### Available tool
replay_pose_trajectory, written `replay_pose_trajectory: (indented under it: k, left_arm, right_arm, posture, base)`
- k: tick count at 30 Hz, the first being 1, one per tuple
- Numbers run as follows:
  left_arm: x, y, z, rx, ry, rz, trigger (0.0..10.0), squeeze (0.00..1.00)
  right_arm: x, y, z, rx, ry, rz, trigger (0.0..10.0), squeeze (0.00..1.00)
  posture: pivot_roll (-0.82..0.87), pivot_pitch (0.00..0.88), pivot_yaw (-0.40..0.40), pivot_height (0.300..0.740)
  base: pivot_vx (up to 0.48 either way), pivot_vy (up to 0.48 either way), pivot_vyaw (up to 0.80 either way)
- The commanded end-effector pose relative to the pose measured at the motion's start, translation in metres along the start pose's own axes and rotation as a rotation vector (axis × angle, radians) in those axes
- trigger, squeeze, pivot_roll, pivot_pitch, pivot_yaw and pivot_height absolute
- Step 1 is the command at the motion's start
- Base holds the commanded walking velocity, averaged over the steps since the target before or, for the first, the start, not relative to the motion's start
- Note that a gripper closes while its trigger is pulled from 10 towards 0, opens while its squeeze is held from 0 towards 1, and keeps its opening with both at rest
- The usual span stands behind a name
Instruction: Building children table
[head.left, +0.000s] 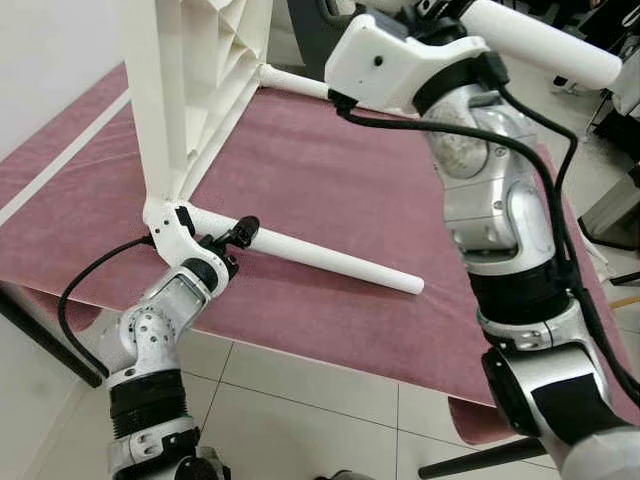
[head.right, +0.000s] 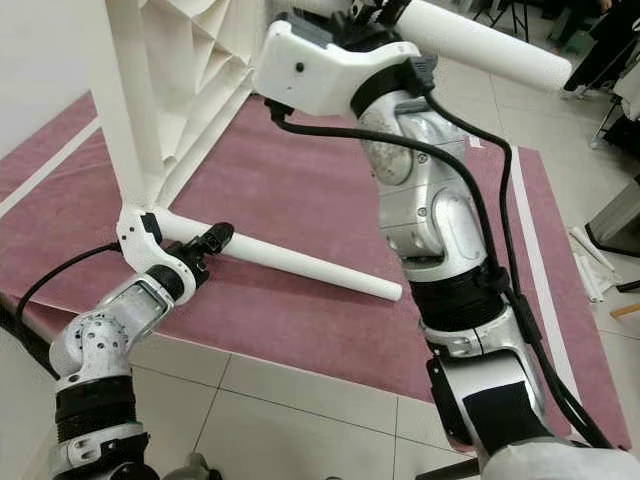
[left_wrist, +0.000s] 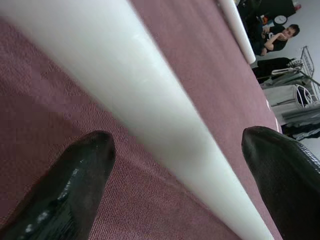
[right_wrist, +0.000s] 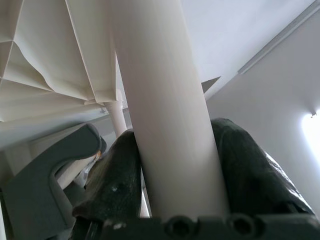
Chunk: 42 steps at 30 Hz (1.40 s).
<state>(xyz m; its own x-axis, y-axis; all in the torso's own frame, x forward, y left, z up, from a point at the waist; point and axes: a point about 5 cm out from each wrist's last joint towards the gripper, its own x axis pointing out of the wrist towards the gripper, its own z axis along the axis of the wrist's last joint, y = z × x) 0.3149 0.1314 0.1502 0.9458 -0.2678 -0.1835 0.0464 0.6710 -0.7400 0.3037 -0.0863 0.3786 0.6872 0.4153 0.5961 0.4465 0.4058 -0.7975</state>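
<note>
The white plastic tabletop (head.left: 200, 90) stands on its edge on a maroon-covered surface, ribbed underside facing right. A white leg (head.left: 330, 258) juts from its lower corner, low over the cloth. My left gripper (head.left: 238, 235) is open at this leg's base. In the left wrist view its black fingers (left_wrist: 75, 185) sit either side of the leg (left_wrist: 150, 115) with gaps. My right gripper (right_wrist: 172, 165) is shut on an upper leg (head.left: 540, 40) at the top. Another leg (head.left: 295, 82) sticks out at the back.
The maroon surface (head.left: 330, 180) ends at a front edge just past my arms, with tiled floor (head.left: 300, 400) below. A dark chair (head.left: 310, 30) stands behind the tabletop. A seated person (left_wrist: 280, 37) and a clothes rack (left_wrist: 295, 100) are beyond the far end.
</note>
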Motion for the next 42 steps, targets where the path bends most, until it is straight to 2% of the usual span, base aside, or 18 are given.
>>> replay_pose_trajectory:
  k: [1,3,7,24,25,26,27,34,36,37,39,40,42]
  left_arm:
    - [0.011,-0.025,-0.017,-0.115,0.019,-0.064,10.0,0.00]
    - [0.012,-0.026,-0.017,-0.118,0.018,-0.063,10.0,0.00]
    - [0.025,-0.037,-0.014,-0.162,-0.011,-0.075,10.0,0.00]
    - [0.047,-0.049,0.009,-0.212,-0.112,-0.110,10.0,0.00]
    - [0.051,-0.052,0.012,-0.214,-0.118,-0.120,3.2,0.00]
    - [0.053,-0.055,0.014,-0.216,-0.122,-0.127,2.0,0.00]
    - [0.054,-0.057,0.014,-0.208,-0.120,-0.131,0.0,0.00]
    - [0.054,-0.059,0.013,-0.163,-0.130,-0.134,0.0,0.00]
    - [0.052,-0.060,0.015,-0.073,-0.170,-0.131,0.0,0.00]
    - [0.052,-0.060,0.015,-0.073,-0.170,-0.131,0.0,0.00]
    - [0.050,-0.063,0.019,0.001,-0.217,-0.137,0.0,0.00]
    - [0.050,-0.063,0.019,0.001,-0.217,-0.137,0.0,0.00]
    - [0.047,-0.069,0.029,0.079,-0.288,-0.162,0.0,0.00]
  right_arm:
    - [-0.004,-0.050,0.002,0.116,-0.028,-0.393,0.0,0.00]
    - [-0.005,-0.051,0.001,0.117,-0.030,-0.403,0.0,0.00]
    - [-0.005,-0.062,0.005,0.131,-0.053,-0.463,0.0,0.00]
    - [-0.012,-0.070,0.000,0.163,-0.059,-0.500,0.0,0.00]
    - [-0.011,-0.069,-0.002,0.161,-0.050,-0.498,0.0,0.00]
    - [-0.010,-0.068,-0.005,0.159,-0.043,-0.496,0.0,0.00]
    - [-0.009,-0.067,-0.006,0.158,-0.039,-0.494,0.0,0.00]
    - [-0.011,-0.070,-0.008,0.155,-0.035,-0.490,0.0,0.00]
    - [-0.012,-0.071,-0.007,0.153,-0.039,-0.485,0.0,0.00]
    - [-0.012,-0.071,-0.007,0.153,-0.039,-0.485,0.0,0.00]
    - [-0.014,-0.071,-0.006,0.156,-0.052,-0.481,0.0,0.00]
    - [-0.014,-0.071,-0.006,0.156,-0.052,-0.481,0.0,0.00]
    - [-0.015,-0.071,-0.005,0.171,-0.064,-0.477,0.0,0.00]
  posture:
    - [0.06,0.000,-0.024,0.740]
    - [0.06,0.000,-0.024,0.740]
    - [0.06,0.000,-0.022,0.740]
    - [0.06,0.000,-0.023,0.740]
    - [0.05,0.000,-0.020,0.740]
    - [0.05,0.000,-0.018,0.740]
    - [0.05,0.000,-0.018,0.740]
    - [0.05,0.000,-0.016,0.740]
    - [0.05,0.000,-0.017,0.740]
    - [0.05,0.000,-0.017,0.740]
    - [0.05,0.000,-0.020,0.740]
    - [0.05,0.000,-0.020,0.740]
    - [0.05,0.000,-0.023,0.740]
  base:
    - [0.000,0.000,0.00]
    - [0.000,0.000,0.00]
    - [0.000,0.000,0.00]
    - [0.000,0.000,0.00]
    - [0.000,0.000,0.00]
    - [0.000,0.000,0.00]
    - [0.000,0.000,0.00]
    - [0.000,0.000,0.00]
    - [0.000,0.000,0.00]
    - [0.000,0.000,0.00]
    - [0.000,0.000,0.00]
    - [0.000,0.000,0.00]
    - [0.000,0.000,0.00]
